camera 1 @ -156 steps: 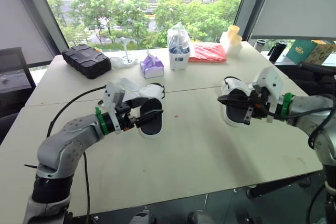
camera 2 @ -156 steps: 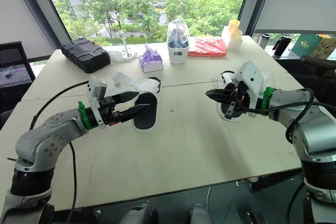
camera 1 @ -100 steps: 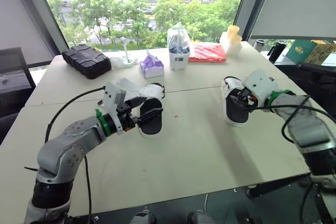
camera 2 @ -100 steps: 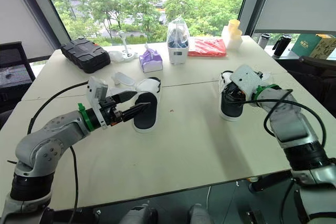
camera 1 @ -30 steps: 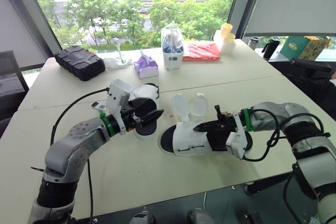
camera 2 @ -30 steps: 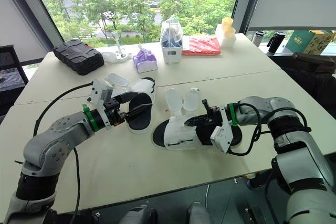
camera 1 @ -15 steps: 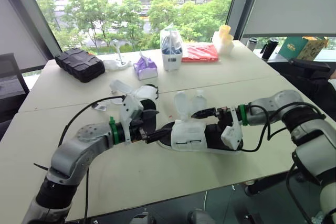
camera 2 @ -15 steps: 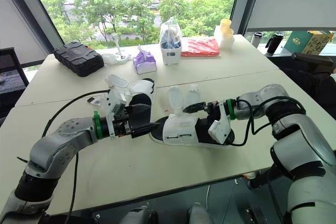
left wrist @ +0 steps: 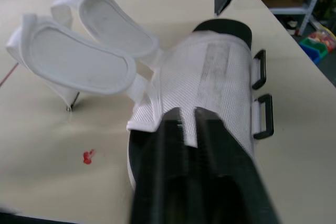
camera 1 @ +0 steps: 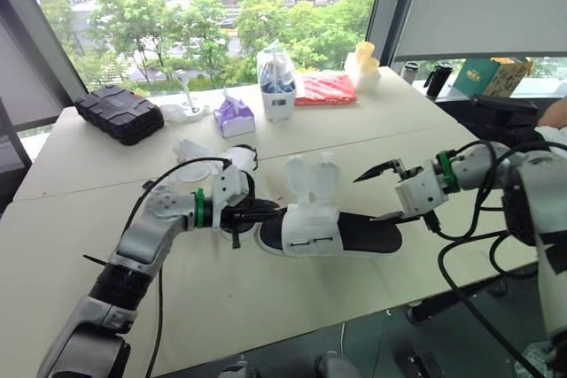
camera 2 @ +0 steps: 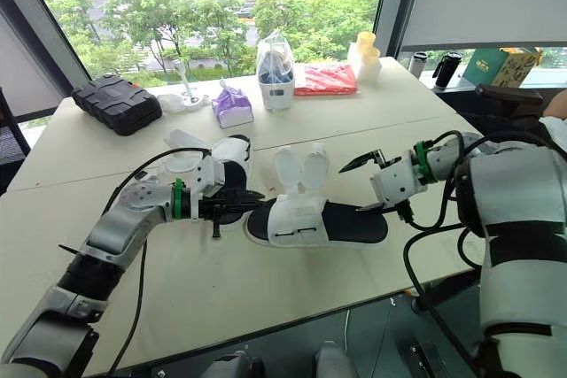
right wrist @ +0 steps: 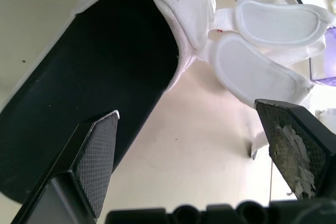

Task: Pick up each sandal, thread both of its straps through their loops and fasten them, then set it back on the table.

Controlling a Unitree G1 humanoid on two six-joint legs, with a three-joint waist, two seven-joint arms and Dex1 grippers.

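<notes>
The sandal lay on its sole in the middle of the table, toe towards the robot's left and heel towards its right. Both straps were undone and stood up as two white flaps on the far side of the upper. The two black loops sat empty on the near side of the upper.

The left tool was at the toe end with its fingers drawn close together. In the left wrist view they seemed to be pinched on the front edge of the white upper, though the blur made the contact hard to confirm. The right tool hovered over the heel with its fingers wide apart, gripping nothing. One finger was low, near the black footbed, and the other was raised towards the straps.

A second sandal lay just behind the left arm, its straps also open.

Judging from this, the task was at its start. The first sandal was being steadied for threading, and no strap had yet been passed through a loop.

The next move would probably fall to the right tool. It would need to close on the free end of the nearer strap and carry it over the upper towards the robot. The tip would then have to go through the matching loop and fold back onto itself to fasten. The left tool would have to keep the toe pinned, as the soft flap would bend easily and the loop opening looked narrow.
</notes>
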